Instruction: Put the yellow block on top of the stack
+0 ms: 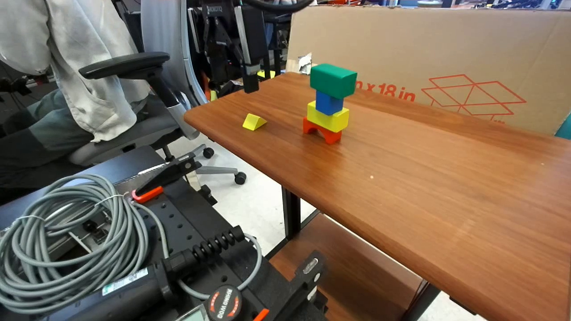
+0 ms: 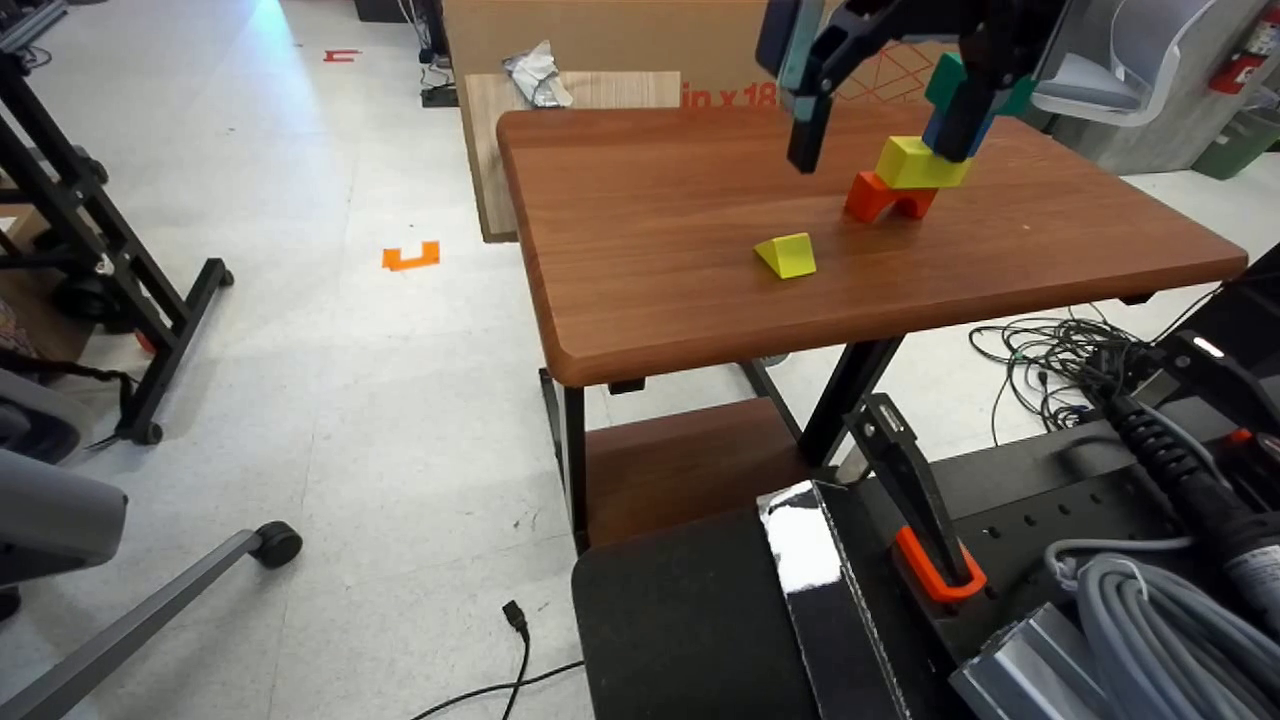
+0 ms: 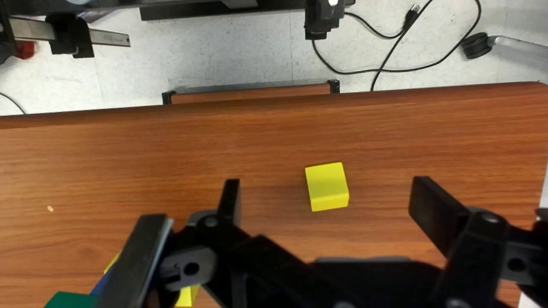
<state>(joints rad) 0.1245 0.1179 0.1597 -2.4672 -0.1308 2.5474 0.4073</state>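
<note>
In an exterior view alone, blue block [image 1: 329,103] clear of claw [image 3: 330,203]

Yellow block [image 1: 253,122], wedge-shaped, lying near but apart from the stack [image 1: 328,107]. Stack upright, ascending: red arch [image 1: 331,135], yellow brick [image 1: 325,118], blue block [image 1: 328,104], green block [image 1: 332,81].

Solid colours: yellow wedge-shaped block [image 1: 254,122], green rectangular block [image 1: 333,81], small blue rectangular block [image 1: 328,104], yellow rectangular block [image 1: 328,117], orange-red arch-shaped block [image 1: 332,135]. Brown wooden tabletop [image 1: 446,178]: darker streaked grain. Tan cardboard panel [image 1: 379,44]: red printed lettering [image 1: 386,90] plus red line-drawn figure [image 1: 470,95]. Black two-fingered gripper [image 2: 882,142]: silver-grey strips [image 1: 242,34].
</note>
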